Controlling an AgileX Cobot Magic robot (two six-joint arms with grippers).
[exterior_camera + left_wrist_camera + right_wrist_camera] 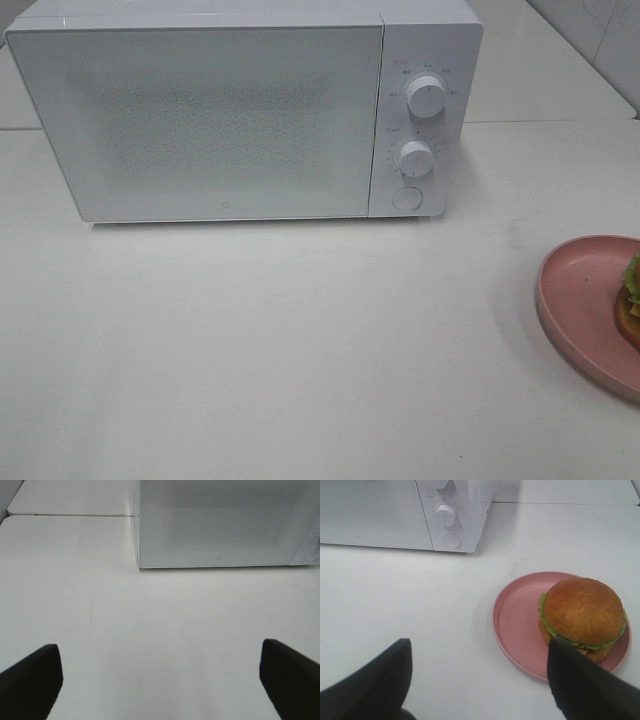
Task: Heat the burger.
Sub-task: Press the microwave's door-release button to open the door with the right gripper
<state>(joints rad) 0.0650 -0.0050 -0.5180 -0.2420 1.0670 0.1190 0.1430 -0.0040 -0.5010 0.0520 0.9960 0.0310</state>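
Left pincer (160, 647) agape | right pincer (480, 642) agape | burger (582, 612): glossy golden-brown bun, green lettuce, on pink plate (515, 620)

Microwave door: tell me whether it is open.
No, the microwave door is shut, lying flush with the control panel beside it.

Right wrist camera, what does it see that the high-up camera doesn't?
Only the right wrist view: the whole round burger with golden-brown bun and green lettuce, and the right gripper, black jaws open. Only the high view: the full door and top of the boxy white microwave. Both: the round pink plate, the white lower knob, the white table.
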